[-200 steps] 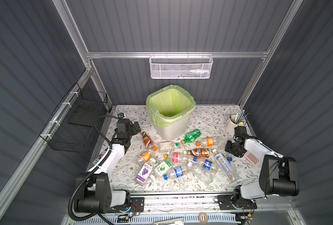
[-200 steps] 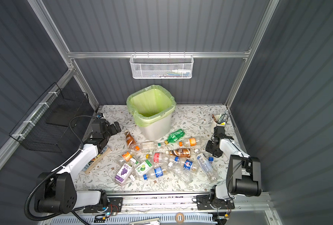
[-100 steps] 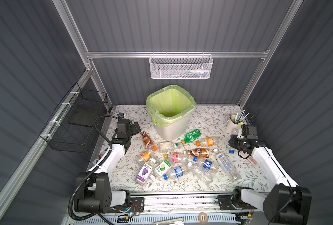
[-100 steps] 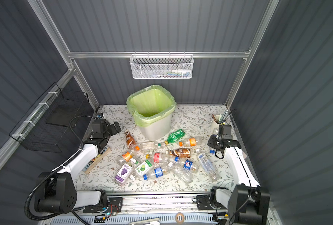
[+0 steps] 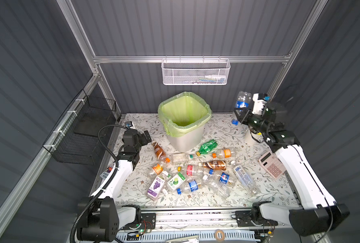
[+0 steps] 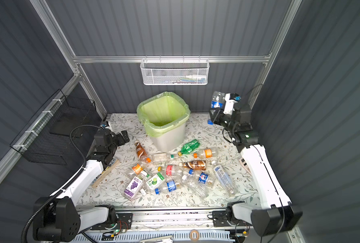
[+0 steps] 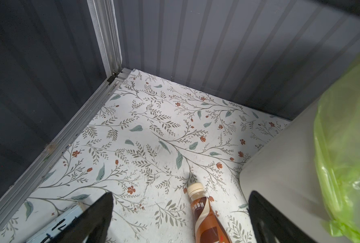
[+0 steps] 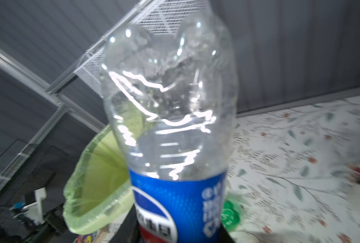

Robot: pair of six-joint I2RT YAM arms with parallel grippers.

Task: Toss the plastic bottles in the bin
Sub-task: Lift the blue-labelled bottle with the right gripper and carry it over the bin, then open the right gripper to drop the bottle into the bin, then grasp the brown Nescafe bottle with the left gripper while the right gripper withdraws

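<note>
Front of counter point(image 5: 196, 201): loose plastic bottles point(image 5: 192, 170) lie in a heap, many touching or overlapping. The bin looks empty. Risk: grabbing one drags its neighbours, and the round ones roll toward the front edge.

Left pincer point(image 5: 145, 137) is wide open and empty, well above the counter. The brown bottle point(image 7: 206, 218) shows between its fingers in the left wrist view, lying close to the bin point(image 5: 185, 140) wall. An off-centre close could squirt it sideways against the bin.

Right side: a cup point(image 5: 251, 136) stands under the right arm, with a calculator point(image 5: 271, 165) near the forearm. A low swing could tip the cup.

Further back: right pincer point(image 5: 240, 114) is clamped on the blue-label bottle point(image 5: 242, 101) below the label, base pointing up. It is raised above rim height but well to the right of the bin mouth, not over it.

Main failure, as I judge it: letting go here or mid-swing drops it on the counter. The thin dented plastic is light and could bounce off the rim or the loose green liner. The right wrist view is blurred, so I cannot tell grip depth, and a slip is possible.

Mesh basket point(image 5: 196, 73) on the back wall is well apart, so low risk.
</note>
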